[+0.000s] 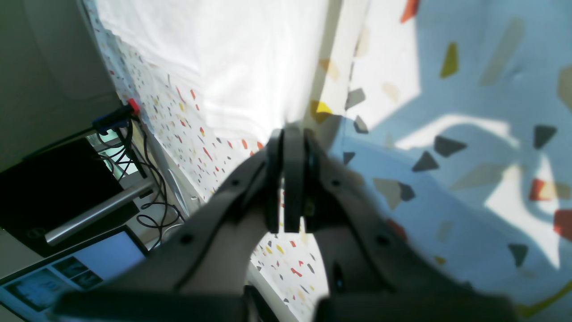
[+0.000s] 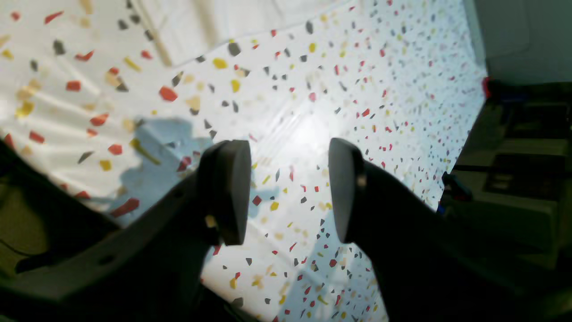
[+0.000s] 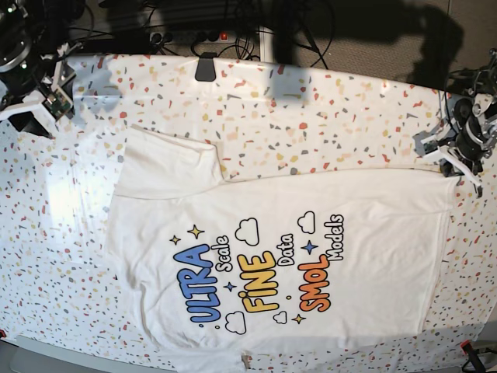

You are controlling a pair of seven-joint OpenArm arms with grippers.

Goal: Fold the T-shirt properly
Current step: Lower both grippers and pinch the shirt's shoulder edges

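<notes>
one t-shirt (image 3: 279,233) flat, print up | left hand (image 1: 288,134) clamped on its corner | right hand (image 2: 289,192) apart

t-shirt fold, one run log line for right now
T-shirt: flat, print up | left gripper: shut on T-shirt corner | right gripper: open, empty, over table cover
</notes>
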